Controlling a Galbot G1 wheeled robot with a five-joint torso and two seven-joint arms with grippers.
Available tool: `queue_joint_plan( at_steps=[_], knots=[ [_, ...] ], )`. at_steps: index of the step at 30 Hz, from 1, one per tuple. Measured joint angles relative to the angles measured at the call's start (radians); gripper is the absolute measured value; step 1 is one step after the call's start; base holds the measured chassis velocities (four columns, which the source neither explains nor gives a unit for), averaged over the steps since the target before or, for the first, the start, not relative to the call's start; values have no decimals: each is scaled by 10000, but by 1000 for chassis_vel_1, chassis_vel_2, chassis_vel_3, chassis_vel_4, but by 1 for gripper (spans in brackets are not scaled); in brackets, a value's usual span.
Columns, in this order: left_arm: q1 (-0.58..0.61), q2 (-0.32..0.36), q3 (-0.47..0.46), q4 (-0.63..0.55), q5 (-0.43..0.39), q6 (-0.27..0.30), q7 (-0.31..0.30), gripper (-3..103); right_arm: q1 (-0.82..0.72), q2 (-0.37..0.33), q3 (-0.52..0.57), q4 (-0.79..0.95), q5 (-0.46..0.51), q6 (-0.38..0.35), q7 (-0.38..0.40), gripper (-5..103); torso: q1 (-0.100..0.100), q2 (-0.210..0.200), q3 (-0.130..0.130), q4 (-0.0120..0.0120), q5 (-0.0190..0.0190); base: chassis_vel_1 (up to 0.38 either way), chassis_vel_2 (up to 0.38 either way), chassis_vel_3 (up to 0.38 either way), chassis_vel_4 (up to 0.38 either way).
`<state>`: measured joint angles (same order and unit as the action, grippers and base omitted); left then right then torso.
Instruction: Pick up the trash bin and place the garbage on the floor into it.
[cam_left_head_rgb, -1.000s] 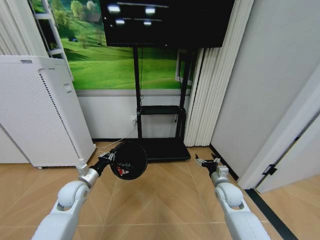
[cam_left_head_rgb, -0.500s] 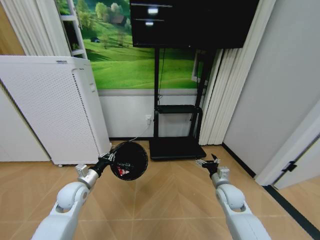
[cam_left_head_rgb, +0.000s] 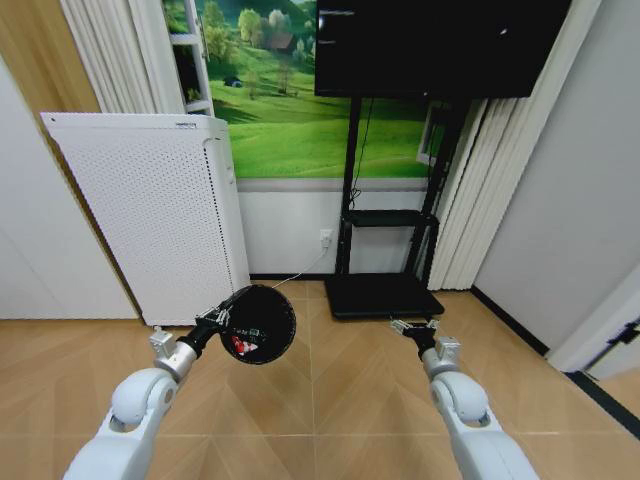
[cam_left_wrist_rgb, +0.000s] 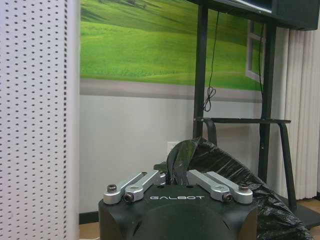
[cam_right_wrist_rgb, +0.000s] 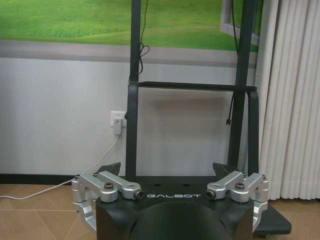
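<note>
left gripper (cam_left_head_rgb: 222, 318) lower left clamping trash bin (cam_left_head_rgb: 258, 323) rim, right gripper (cam_left_head_rgb: 412, 327) lower right fingers wide, "galbot" on both wrists

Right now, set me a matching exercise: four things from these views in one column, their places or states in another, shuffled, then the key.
Things:
1. small round black mesh trash bin
2. left gripper
3. right gripper
4. tall white perforated appliance

Places or states:
A. open, holding nothing, over the wooden floor
B. standing on the floor against the wall, on the robot's left
C. held off the floor, mouth facing up, red scrap inside
D. shut on the bin's rim and black liner

Pairs: 1-C, 2-D, 3-A, 4-B
</note>
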<state>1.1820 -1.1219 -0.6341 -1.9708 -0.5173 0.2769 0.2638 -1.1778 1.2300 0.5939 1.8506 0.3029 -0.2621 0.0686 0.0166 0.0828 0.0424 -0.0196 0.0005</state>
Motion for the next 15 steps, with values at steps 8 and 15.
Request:
queue_joint_plan(
  at_steps=[8, 15],
  knots=[
    [22, 40, -3, -18, -31, 0, 9, 7, -214, 3, 159, 232, -1, -40, 1, 100, 0, 0, 0, 9, -5, -21, -41, 7, 22],
    [40, 33, -27, -18, -45, -13, 45, 7, -332, 22, 194, 380, -3, -99, 4, 100, 1, 0, 0, 8, -6, 118, -62, -115, 90]
  ],
)
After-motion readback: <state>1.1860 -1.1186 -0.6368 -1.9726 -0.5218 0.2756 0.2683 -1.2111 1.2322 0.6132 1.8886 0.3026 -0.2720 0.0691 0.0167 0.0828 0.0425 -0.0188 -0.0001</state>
